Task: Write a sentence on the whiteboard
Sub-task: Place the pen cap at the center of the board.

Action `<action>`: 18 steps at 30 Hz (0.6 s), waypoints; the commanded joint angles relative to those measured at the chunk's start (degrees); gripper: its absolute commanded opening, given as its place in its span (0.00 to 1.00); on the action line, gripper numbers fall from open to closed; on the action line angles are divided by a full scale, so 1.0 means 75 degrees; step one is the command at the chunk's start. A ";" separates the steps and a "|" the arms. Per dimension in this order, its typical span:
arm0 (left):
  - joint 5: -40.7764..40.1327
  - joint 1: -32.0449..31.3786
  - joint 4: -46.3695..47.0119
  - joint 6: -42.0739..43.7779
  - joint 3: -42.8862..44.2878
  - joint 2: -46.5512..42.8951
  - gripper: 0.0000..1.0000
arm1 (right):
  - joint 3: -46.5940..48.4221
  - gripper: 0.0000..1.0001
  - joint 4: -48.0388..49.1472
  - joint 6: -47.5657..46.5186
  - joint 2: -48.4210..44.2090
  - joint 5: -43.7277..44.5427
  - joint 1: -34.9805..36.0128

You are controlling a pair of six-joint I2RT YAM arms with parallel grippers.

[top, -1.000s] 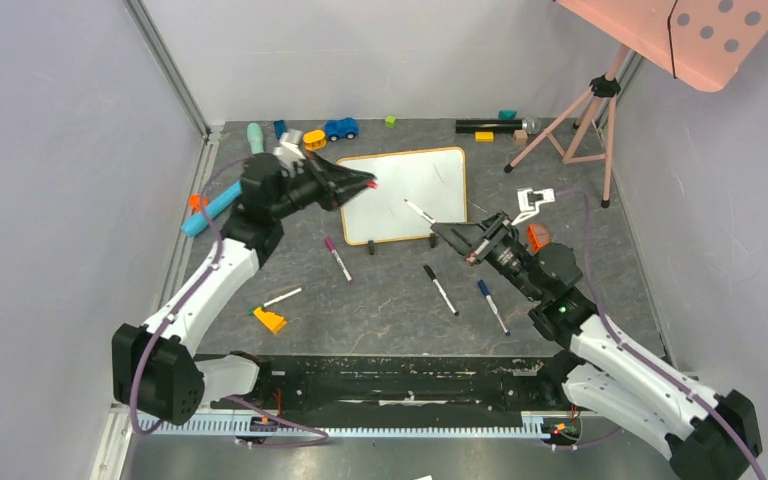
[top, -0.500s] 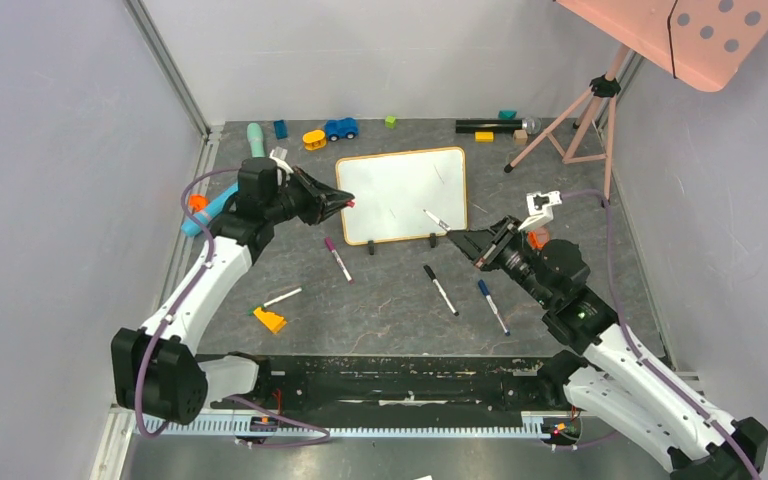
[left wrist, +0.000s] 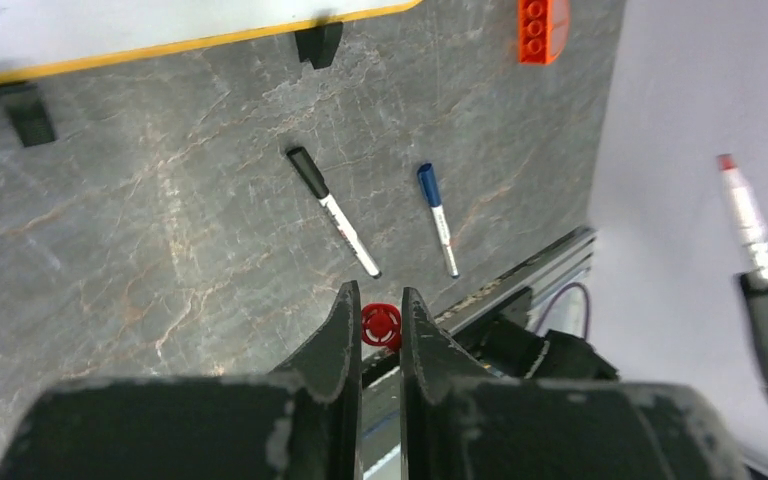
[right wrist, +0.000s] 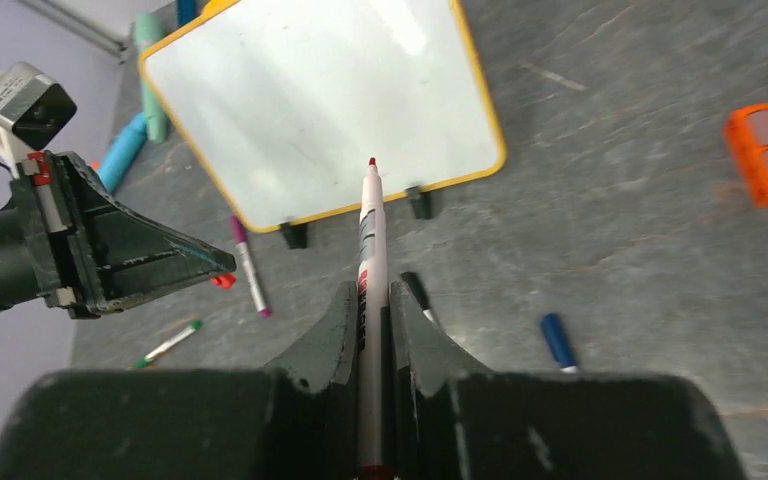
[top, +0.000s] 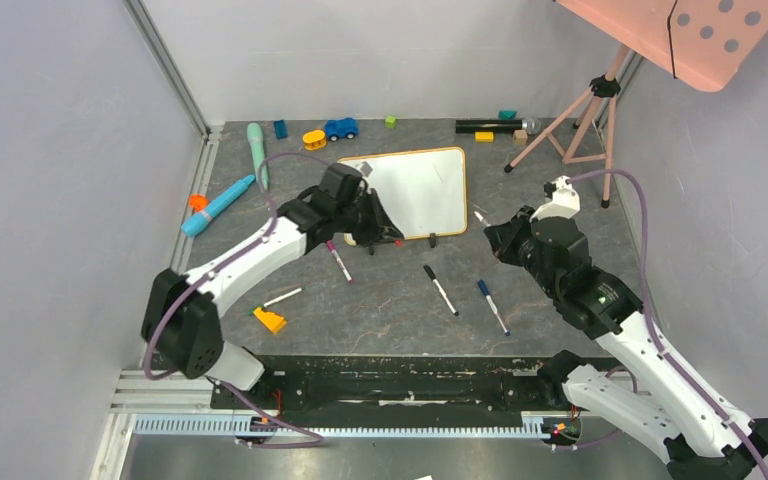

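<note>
The whiteboard (top: 415, 190) lies flat at mid table, its orange frame and white face (right wrist: 320, 100) plain to see; the face looks blank and no sentence shows on it. My left gripper (top: 388, 236) hovers at the board's near edge, shut on a red marker cap (left wrist: 381, 325). That left gripper (right wrist: 200, 265) also shows in the right wrist view, left of the board's black feet. Off the board's right side, my right gripper (top: 493, 228) is shut on an uncapped red marker (right wrist: 371, 230) whose tip points at the board's near edge.
On the table in front of the board lie a purple marker (top: 338, 260), a black marker (top: 440, 290), a blue marker (top: 492, 306) and a green-tipped one (top: 282, 297). An orange block (top: 270, 320) sits front left. Toys line the back wall; a pink tripod (top: 580, 120) stands back right.
My left gripper swung with the red cap from the board's left edge round to its near edge. My right gripper drew the marker rightward off the board's face.
</note>
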 commanded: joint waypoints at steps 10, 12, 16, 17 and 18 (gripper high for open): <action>-0.0021 -0.1523 -0.0200 0.2492 0.2412 0.3104 0.02 | 0.0751 0.00 -0.1508 -0.0924 -0.0180 0.1407 -0.0022; -0.0022 -0.1695 -0.0108 0.2408 0.2513 0.3358 0.02 | 0.0764 0.00 -0.1513 -0.0951 -0.0172 0.1368 -0.0021; -0.0095 -0.1927 0.0134 0.2101 0.2513 0.3677 0.03 | 0.0798 0.00 -0.1503 -0.1006 -0.0110 0.1332 -0.0021; -0.0078 -0.1954 0.0205 0.1999 0.2491 0.3763 0.04 | 0.0805 0.00 -0.1491 -0.1036 -0.0079 0.1318 -0.0018; -0.0035 -0.1979 0.0297 0.1936 0.2469 0.3837 0.05 | 0.0811 0.00 -0.1478 -0.1063 -0.0051 0.1299 -0.0024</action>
